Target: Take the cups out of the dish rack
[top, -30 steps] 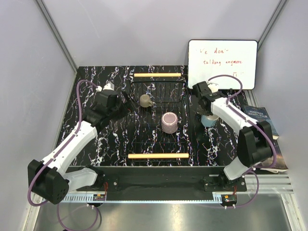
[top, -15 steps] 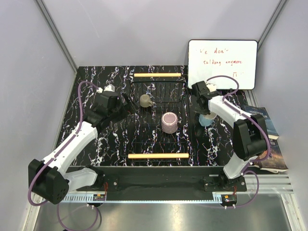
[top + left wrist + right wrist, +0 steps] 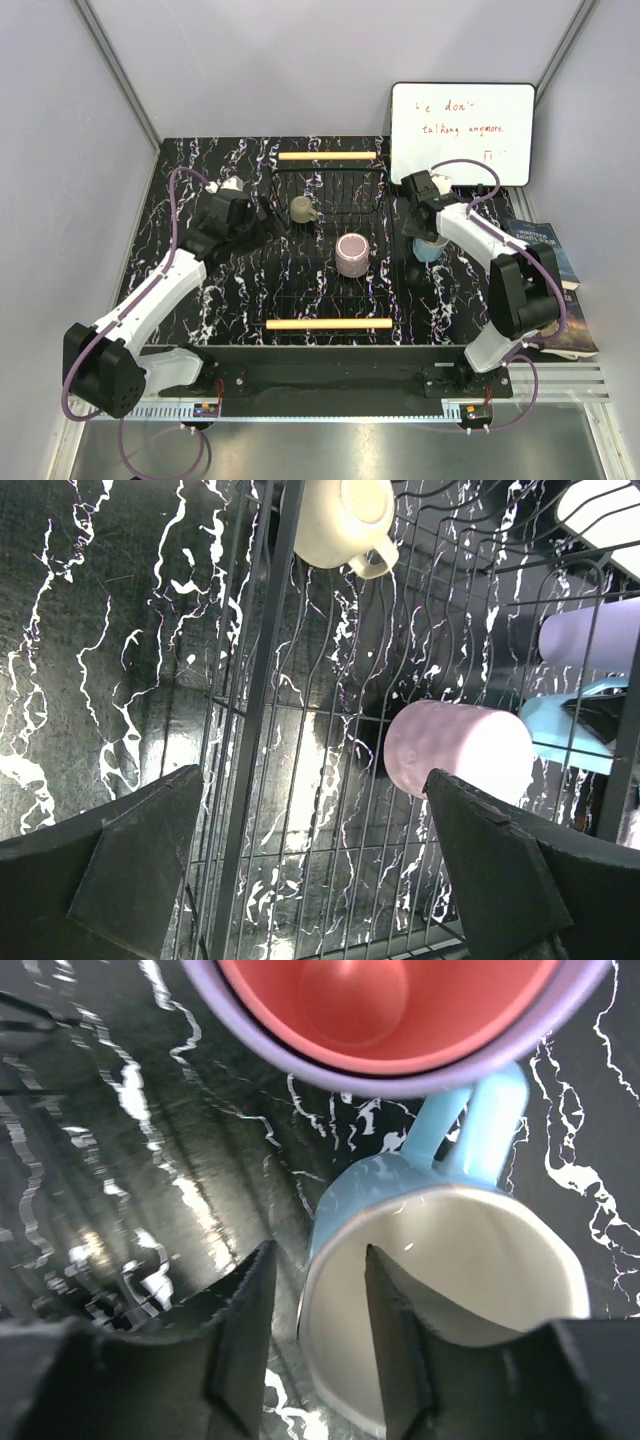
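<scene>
The dish rack [image 3: 328,323] lies mid-table. A cream mug [image 3: 302,209] and an upturned mauve-pink cup [image 3: 352,254] sit in it; both show in the left wrist view, the mug [image 3: 340,525] and the mauve-pink cup [image 3: 460,750]. My left gripper [image 3: 262,215] is open and empty over the rack's left edge [image 3: 260,680]. The light blue cup [image 3: 433,250] stands on the table right of the rack. My right gripper [image 3: 318,1255] straddles its rim [image 3: 440,1290], one finger inside and one outside, with gaps showing. The coral cup [image 3: 390,1000] sits nested in the lavender cup [image 3: 330,1065] beside it.
A whiteboard [image 3: 462,130] leans at the back right. A book [image 3: 545,245] lies at the table's right edge. Grey walls enclose the table on three sides.
My left gripper has edged a little right toward the rack. My right gripper stays at the blue cup, which has barely shifted.
</scene>
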Motion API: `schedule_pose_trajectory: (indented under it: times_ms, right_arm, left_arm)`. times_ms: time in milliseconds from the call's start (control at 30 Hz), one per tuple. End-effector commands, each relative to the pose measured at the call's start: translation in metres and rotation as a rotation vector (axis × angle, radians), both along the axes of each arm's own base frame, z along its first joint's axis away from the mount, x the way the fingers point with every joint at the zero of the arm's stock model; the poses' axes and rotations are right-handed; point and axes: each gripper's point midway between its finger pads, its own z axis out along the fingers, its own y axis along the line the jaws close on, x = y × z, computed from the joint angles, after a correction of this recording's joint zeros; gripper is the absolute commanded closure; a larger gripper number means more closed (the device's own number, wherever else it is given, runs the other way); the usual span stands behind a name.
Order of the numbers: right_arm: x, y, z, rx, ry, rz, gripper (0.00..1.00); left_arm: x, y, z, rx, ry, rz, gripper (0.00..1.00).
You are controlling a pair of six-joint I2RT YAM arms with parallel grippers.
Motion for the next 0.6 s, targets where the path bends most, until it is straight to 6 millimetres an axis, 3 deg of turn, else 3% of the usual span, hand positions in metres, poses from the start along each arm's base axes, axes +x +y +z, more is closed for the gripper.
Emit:
schedule_pose_trajectory:
  times_ms: [0, 100, 200, 300, 367, 400, 433, 567]
  right_arm:
    - [0.011, 0.006, 0.049, 0.07, -0.149, 0.012, 0.5]
    - [0.012, 0.014, 0.082, 0.121, -0.225, 0.036, 0.41]
    - [0.009, 0.024, 0.131, 0.19, -0.341, 0.067, 0.34]
    - [-0.007, 0.036, 0.189, 0.279, -0.487, 0.139, 0.32]
    - [-0.017, 0.048, 0.202, 0.331, -0.521, 0.197, 0.3]
    - [-0.022, 0.059, 0.209, 0.353, -0.539, 0.238, 0.3]
    - [-0.028, 0.062, 0.218, 0.373, -0.561, 0.263, 0.29]
    - [-0.047, 0.084, 0.229, 0.421, -0.582, 0.362, 0.27]
  left_arm:
    - [0.008, -0.006, 0.017, 0.007, -0.059, -0.025, 0.01]
    - [0.01, -0.006, 0.023, 0.023, -0.081, -0.029, 0.01]
    - [0.012, -0.008, 0.032, 0.046, -0.112, -0.04, 0.01]
    - [0.013, -0.02, 0.041, 0.082, -0.143, -0.087, 0.01]
    - [0.013, -0.03, 0.044, 0.125, -0.164, -0.13, 0.01]
    - [0.011, -0.044, 0.039, 0.163, -0.161, -0.165, 0.01]
    - [0.014, -0.052, 0.046, 0.185, -0.184, -0.19, 0.01]
    - [0.013, -0.091, 0.036, 0.278, -0.16, -0.284, 0.01]
